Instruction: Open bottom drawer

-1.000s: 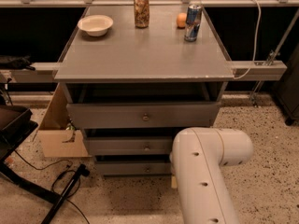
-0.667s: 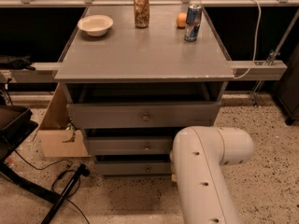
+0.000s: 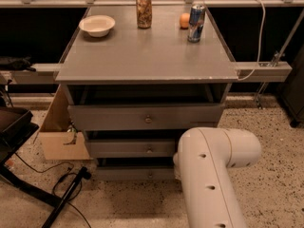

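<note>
The bottom drawer [image 3: 128, 174], a slim grey front with a small round knob [image 3: 150, 175], is sitting lowest in the cabinet [image 3: 142, 61]. The white arm [image 3: 213, 175] at near right is hiding most of the gripper, so I cannot tell its state.

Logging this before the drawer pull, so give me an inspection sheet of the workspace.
Surface: grey cabinet top, flat.
Job's things: bottom drawer, knob showing, right end hidden behind the white arm.
Clutter: bowl, tan can, orange and blue can on the top.
Gripper: mostly hidden behind the arm; only a small part shows.
Cables: white cable at the right; black cable on the floor.
Surroundings: cardboard box left of the cabinet; speckled floor.
</note>
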`<state>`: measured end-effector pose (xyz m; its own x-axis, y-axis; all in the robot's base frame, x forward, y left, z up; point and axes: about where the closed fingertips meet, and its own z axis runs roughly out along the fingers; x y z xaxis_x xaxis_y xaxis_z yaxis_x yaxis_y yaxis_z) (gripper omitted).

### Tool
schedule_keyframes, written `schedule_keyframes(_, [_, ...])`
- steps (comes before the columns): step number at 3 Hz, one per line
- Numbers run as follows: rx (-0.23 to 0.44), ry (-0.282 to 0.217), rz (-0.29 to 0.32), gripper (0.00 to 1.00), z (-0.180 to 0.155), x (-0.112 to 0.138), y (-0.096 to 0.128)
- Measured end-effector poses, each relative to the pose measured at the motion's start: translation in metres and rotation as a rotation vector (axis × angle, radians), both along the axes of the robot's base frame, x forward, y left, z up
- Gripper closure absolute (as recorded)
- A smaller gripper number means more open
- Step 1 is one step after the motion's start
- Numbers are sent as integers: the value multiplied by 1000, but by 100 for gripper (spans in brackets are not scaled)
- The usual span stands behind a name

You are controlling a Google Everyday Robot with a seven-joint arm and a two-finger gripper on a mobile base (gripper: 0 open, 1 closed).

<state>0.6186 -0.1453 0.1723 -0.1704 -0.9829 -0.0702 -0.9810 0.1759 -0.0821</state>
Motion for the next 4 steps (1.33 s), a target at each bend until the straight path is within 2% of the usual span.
schedule_keyframes(1, [0, 0, 0, 100, 6, 0, 0])
schedule_keyframes(3, [0, 0, 0, 100, 17, 0, 0])
schedule_keyframes(4, [11, 65, 4, 100, 18, -30, -6])
